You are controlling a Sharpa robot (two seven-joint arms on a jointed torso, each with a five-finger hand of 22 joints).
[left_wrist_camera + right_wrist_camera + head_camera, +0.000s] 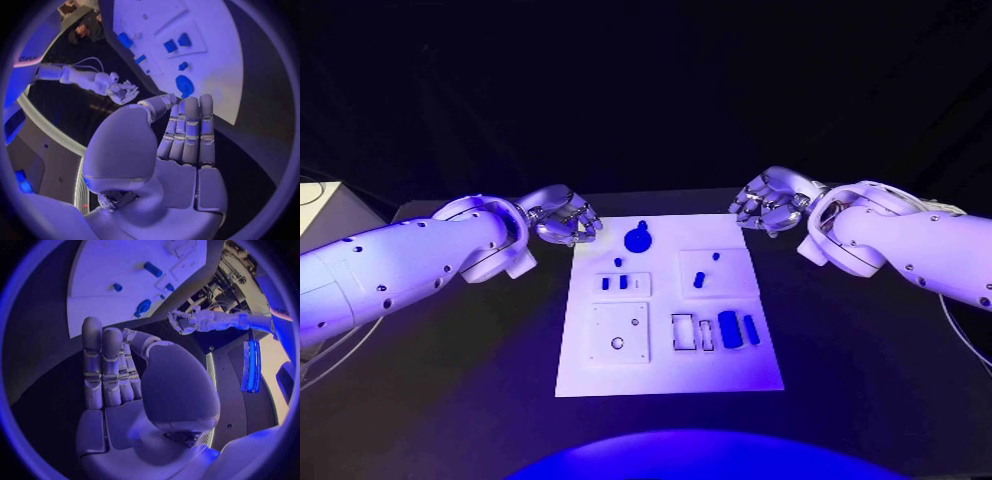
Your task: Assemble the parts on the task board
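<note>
A black tabletop [444,380] spans the lower part of the frame, and directly on it, in the middle, lies the white task board [668,365], roughly square, reaching from just above the frame's centre line down toward the bottom edge.

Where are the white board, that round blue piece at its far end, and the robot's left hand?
task board [668,372], head view, bare near part.
round blue part [639,239], head view, its middle.
left hand [565,217], head view, middle of hand.

Head cam looks forward and down; both wrist cams sit close behind their palms, all sharing the task board [668,300].
</note>
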